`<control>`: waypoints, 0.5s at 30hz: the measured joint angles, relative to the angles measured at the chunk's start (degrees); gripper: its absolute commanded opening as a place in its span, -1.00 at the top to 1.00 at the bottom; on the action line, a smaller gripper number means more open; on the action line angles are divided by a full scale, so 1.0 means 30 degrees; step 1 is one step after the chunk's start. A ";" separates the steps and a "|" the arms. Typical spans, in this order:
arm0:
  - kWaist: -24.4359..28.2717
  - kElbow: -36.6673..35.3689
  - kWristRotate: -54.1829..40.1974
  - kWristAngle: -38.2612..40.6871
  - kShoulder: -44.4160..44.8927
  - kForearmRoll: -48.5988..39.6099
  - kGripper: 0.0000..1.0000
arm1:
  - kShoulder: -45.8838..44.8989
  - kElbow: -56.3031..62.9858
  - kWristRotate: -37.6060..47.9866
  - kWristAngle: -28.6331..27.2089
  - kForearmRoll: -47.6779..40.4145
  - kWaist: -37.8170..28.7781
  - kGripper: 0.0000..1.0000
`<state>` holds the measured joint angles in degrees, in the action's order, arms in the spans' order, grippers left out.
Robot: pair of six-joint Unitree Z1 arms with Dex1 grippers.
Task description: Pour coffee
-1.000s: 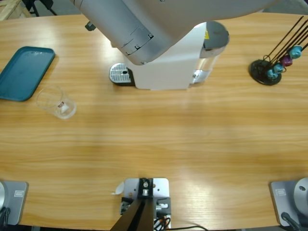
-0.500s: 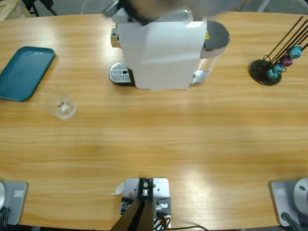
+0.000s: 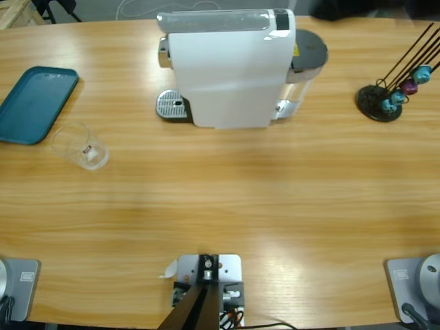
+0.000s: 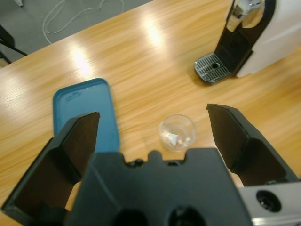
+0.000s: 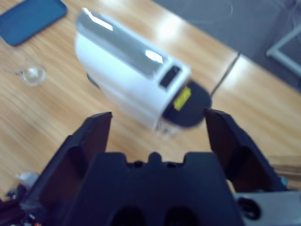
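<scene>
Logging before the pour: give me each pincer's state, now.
Left pincer: open, holding nothing, above the glass cup.
Right pincer: open, holding nothing, above the coffee machine.

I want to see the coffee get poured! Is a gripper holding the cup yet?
No. Both grippers, left gripper and right gripper, are open and hold nothing. The glass cup stands alone on the table.

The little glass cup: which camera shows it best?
The left wrist view: the glass cup sits centred between the open jaws, beside the teal tray. The high view shows it near the left edge; the right wrist view shows only a blurred bit.
</scene>
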<state>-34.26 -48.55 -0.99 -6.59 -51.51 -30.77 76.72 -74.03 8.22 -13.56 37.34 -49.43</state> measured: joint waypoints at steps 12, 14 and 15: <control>0.0399 0.0800 -0.0053 0.2314 -0.0369 0.0469 -0.68 | -0.6410 0.8082 0.1259 0.1476 -0.0040 0.2412 -1.00; 0.0472 0.1835 -0.0246 0.1919 -0.0516 0.1627 -0.68 | -0.6973 0.8673 0.1260 0.1519 -0.0199 0.2495 -1.00; 0.0498 0.2274 -0.0253 0.1875 -0.0579 0.2238 -0.66 | -0.7180 0.8885 0.1260 0.1543 -0.0322 0.2514 -1.00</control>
<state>-32.77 -41.72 -1.75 -0.97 -53.24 -24.05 55.18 -47.38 12.00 -8.93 36.38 -41.89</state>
